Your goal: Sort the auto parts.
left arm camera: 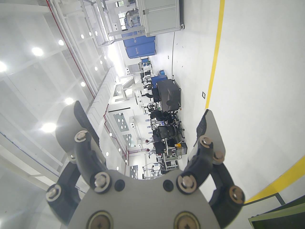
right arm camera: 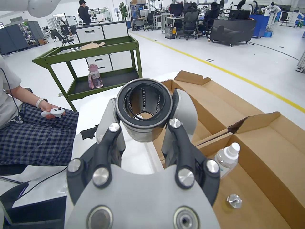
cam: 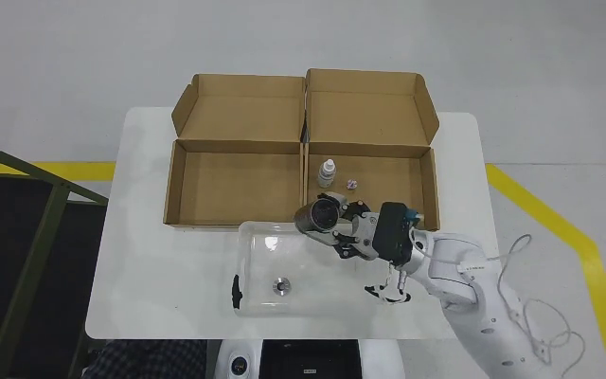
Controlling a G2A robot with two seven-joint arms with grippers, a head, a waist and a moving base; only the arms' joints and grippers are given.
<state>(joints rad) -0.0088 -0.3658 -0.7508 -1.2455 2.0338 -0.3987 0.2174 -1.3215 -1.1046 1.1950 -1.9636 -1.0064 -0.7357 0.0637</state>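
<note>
You can see the lower body of the metal sleeve [right arm camera: 144,110] between the fingers of the right pincer [right arm camera: 145,109]. From above, the tiny part [cam: 351,183] beside the bottle [cam: 326,171] in the right box [cam: 398,192] is too small to name, as is the round piece [cam: 281,283] in the clear tray [cam: 248,232]. The arm [cam: 454,270] hides part of a black piece [cam: 379,291] by the counter [cam: 142,284]'s near edge.

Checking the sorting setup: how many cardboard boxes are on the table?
2. Left cardboard box, beyond the clear tray; right cardboard box beside it, holding a spray bottle and a small metal part.
</note>
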